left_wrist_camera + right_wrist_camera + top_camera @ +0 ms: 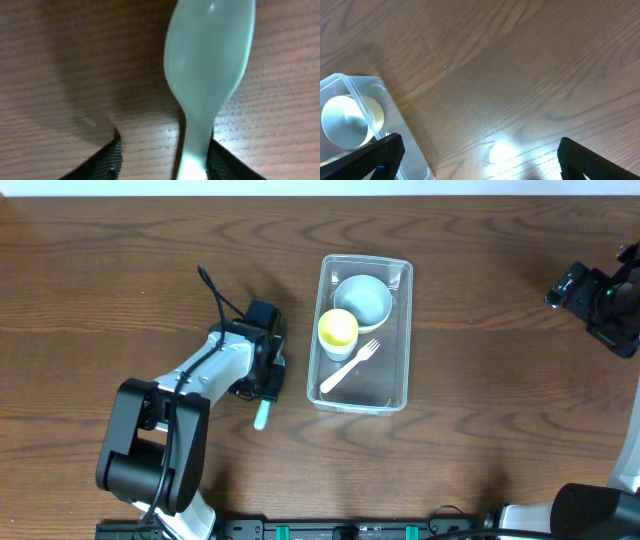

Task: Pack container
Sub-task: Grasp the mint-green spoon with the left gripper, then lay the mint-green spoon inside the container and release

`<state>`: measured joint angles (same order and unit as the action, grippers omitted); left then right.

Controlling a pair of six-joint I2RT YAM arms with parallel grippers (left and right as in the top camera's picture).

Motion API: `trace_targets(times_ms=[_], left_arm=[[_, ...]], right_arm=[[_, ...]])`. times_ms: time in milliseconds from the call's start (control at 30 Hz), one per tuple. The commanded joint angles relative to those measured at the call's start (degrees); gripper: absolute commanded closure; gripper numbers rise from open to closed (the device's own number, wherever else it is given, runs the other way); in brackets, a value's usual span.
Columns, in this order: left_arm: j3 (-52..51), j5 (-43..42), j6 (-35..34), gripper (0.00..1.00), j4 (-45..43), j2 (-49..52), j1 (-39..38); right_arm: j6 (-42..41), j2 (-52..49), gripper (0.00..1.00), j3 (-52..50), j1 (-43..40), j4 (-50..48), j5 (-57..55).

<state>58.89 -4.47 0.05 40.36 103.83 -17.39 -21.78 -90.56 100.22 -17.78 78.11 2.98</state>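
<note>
The clear rectangular container stands mid-table and holds a pale blue bowl, a yellow cup and a white fork. A pale mint spoon lies on the table left of it. My left gripper is low over the spoon's handle. In the left wrist view the spoon runs up from between the open fingers, its handle against the right finger, with a gap to the left finger. My right gripper is open and empty at the far right. It sees the container's corner.
The wooden table surrounds everything. The left arm's black base sits at the front left. The right arm's base is at the front right corner.
</note>
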Motion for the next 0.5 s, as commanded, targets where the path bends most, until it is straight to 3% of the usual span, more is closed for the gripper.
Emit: trace_targets(times_ms=[0, 67, 100, 300, 467], left_arm=[[-0.55, -1.55, 1.22, 0.65, -0.61, 2.19, 0.17], [-0.35, -1.55, 0.94, 0.90, -0.13, 1.31, 0.20], [-0.07, -1.55, 0.44, 0.94, 0.44, 0.81, 0.20], [6.43, -1.57, -1.86, 0.94, 9.60, -5.14, 0.20], [18.34, -1.57, -3.17, 0.94, 21.70, -12.50, -1.31]], right_arm=[[0.20, -0.15, 0.01, 0.04, -0.20, -0.09, -0.20], [0.20, -0.15, 0.01, 0.04, -0.20, -0.09, -0.17], [0.20, -0.15, 0.01, 0.04, -0.20, -0.09, -0.17], [0.20, -0.15, 0.01, 0.04, -0.20, -0.11, -0.17], [0.20, -0.15, 0.01, 0.04, -0.20, -0.09, -0.17]])
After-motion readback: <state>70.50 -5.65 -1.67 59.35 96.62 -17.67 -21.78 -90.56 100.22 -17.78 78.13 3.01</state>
